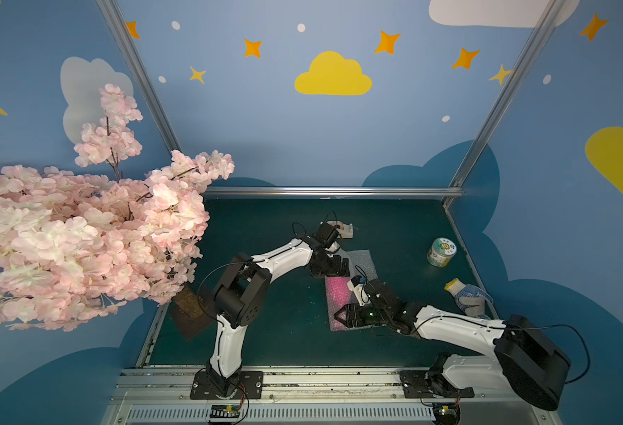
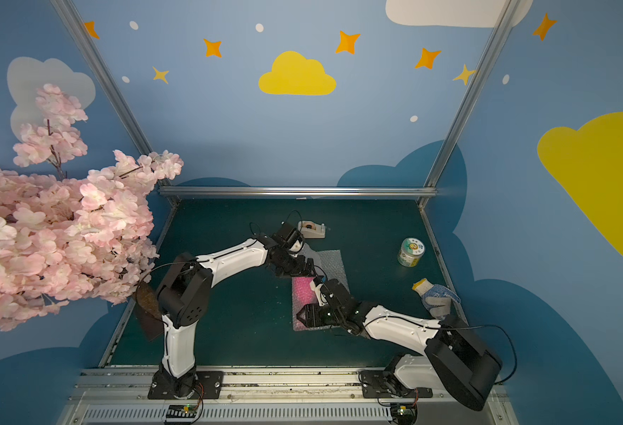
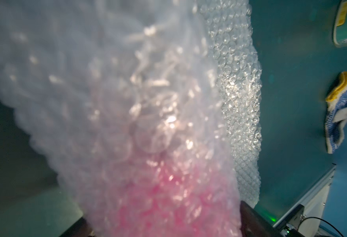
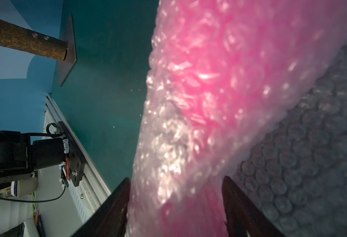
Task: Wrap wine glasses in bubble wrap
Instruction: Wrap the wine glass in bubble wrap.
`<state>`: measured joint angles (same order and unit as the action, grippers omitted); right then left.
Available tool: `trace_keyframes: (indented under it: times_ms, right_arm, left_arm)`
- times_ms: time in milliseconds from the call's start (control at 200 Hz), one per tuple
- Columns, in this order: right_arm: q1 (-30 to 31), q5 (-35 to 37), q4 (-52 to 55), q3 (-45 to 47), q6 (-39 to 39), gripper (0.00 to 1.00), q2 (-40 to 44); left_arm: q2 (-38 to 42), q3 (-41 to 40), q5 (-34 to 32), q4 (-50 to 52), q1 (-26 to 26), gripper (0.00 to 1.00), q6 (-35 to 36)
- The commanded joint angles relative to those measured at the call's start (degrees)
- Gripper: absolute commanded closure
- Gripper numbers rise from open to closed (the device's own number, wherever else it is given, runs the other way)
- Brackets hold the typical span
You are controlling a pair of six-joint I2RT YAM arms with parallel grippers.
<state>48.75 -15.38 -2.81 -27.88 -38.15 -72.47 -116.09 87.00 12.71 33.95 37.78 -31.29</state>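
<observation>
Both my left gripper (image 1: pixel 336 273) and right gripper (image 1: pixel 339 317) straddle the goblet (image 1: pixel 337 291), lying on the table (image 1: pixel 265 294) rolled inside the wrap (image 1: pixel 367 262), likely to stop it unrolling; left jaws gape wide, right jaws' grip I cannot tell.

Both top views look steeply down from high on the robot's side, across the whole tabletop (image 1: pixel 287 338) toward the rear wall (image 1: pixel 321 147). Each wrist camera sits close against the bubble wrap (image 3: pixel 127 92), which fills most of its frame.
</observation>
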Motion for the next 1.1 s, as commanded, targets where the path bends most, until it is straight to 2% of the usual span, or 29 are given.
trace_keyframes:
  times_ms: [0, 130, 250, 330, 365, 421, 591, 666, 756, 816, 881, 971, 1091]
  right_arm:
    - [-1.8, -0.3, 4.4, 0.3, 0.1, 0.26, 4.4]
    - [-4.8, 0.4, 10.6, 0.7, -1.6, 0.21, 11.7]
    - [-8.1, 1.5, 16.3, 1.4, -0.7, 0.2, 19.0]
    - [-8.9, 7.2, 17.6, 2.7, -1.7, 0.2, 22.6]
    - [-9.5, 11.8, 20.3, 2.6, -2.8, 0.2, 23.3]
    - [-12.6, 14.4, 23.9, 2.3, -4.4, 0.19, 22.6]
    - [-22.0, 10.0, 22.3, 1.3, -3.4, 0.23, 15.3]
    - [-25.2, 8.2, 22.2, -1.4, -1.2, 0.29, 10.5]
    - [-29.1, 2.6, 20.3, -4.9, 1.3, 0.36, 3.1]
    - [-30.5, -1.8, 22.0, -9.0, 3.0, 0.39, -2.1]
    - [-30.9, -7.6, 25.3, -15.4, 11.4, 0.41, -8.7]
    - [-30.8, -9.0, 27.0, -20.2, 14.4, 0.44, -16.5]
    - [-31.3, -10.1, 24.5, -22.4, 15.2, 0.44, -21.2]
  left_arm:
    - [-2.0, 2.1, -6.8, 6.1, 0.3, 0.03, -0.7]
    - [-3.3, 4.2, -10.5, 8.6, 1.5, 0.04, -1.1]
    - [-5.5, 8.0, -13.4, 12.0, 2.6, 0.05, -1.4]
    - [-7.1, 10.5, -14.3, 14.4, 2.9, 0.05, -1.8]
    - [-7.7, 11.2, -14.9, 15.3, 3.1, 0.05, -1.8]
    - [-8.5, 12.3, -15.3, 16.6, 3.2, 0.05, -1.9]
    - [-8.9, 12.7, -16.5, 18.0, 3.4, 0.06, -2.7]
    - [-9.0, 12.8, -16.6, 18.3, 3.4, 0.06, -2.6]
    - [-8.9, 12.8, -16.1, 17.9, 3.4, 0.06, -2.4]
    - [-8.8, 12.6, -15.6, 17.6, 3.4, 0.06, -2.2]
    - [-8.9, 12.7, -15.4, 17.6, 3.4, 0.06, -2.1]
    - [-8.8, 12.5, -15.7, 17.7, 3.4, 0.06, -1.6]
    - [-8.5, 12.0, -15.6, 17.5, 3.3, 0.06, -0.6]
